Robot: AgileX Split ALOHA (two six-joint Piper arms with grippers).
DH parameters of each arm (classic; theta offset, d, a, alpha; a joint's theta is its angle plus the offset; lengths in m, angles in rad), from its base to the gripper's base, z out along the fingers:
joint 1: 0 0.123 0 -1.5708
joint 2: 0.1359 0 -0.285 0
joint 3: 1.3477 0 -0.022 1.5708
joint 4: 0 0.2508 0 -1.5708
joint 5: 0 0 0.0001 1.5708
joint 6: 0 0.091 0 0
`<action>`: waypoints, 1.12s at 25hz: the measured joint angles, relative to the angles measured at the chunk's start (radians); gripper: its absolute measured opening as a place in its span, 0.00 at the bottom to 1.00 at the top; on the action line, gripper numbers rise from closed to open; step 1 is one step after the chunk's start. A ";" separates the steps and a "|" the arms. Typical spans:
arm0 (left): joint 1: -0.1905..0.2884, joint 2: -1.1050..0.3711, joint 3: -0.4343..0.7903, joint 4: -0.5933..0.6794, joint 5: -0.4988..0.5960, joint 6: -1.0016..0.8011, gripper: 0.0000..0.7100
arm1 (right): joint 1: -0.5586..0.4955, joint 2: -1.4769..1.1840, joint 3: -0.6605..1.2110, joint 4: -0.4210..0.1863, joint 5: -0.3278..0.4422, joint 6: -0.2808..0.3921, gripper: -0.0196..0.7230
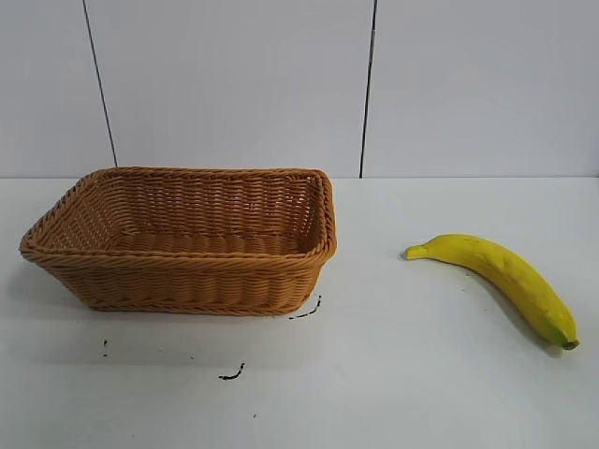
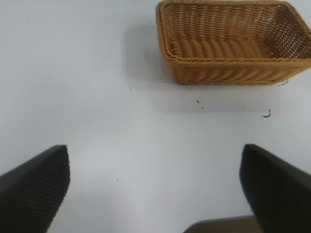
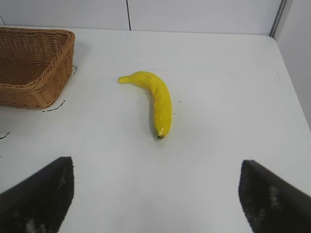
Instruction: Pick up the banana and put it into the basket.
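Banana [image 1: 501,278] lies apart from basket [image 1: 187,281] on white table [image 1: 393,374].

No lettering, label, brand or number reads anywhere in these views. The basket [image 1: 187,245] shows plain weave and the banana [image 1: 501,277] wears no sticker. The small black marks [image 1: 232,374] on the table [image 1: 393,374] are scribbles, and they spell nothing.

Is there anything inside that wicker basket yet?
Nothing shows inside the basket: only bare woven floor. Its near wall hides a strip of floor in the exterior view. The banana lies on the table, apart from it.
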 joint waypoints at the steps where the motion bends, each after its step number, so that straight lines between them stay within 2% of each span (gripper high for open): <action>1: 0.000 0.000 0.000 0.000 0.000 0.000 0.97 | 0.000 0.000 0.000 0.000 0.000 0.000 0.89; 8: 0.000 0.000 0.000 0.000 0.000 0.000 0.97 | 0.000 0.129 -0.061 -0.004 -0.005 0.000 0.89; 17: 0.000 0.000 0.000 0.000 0.000 0.000 0.97 | 0.000 0.678 -0.335 -0.011 -0.020 -0.001 0.89; 21: 0.000 0.000 0.000 -0.001 0.000 0.000 0.97 | 0.000 0.937 -0.437 -0.011 -0.003 -0.045 0.89; 28: 0.000 0.000 0.000 -0.001 0.000 0.000 0.97 | 0.000 1.333 -0.661 -0.011 0.082 -0.146 0.89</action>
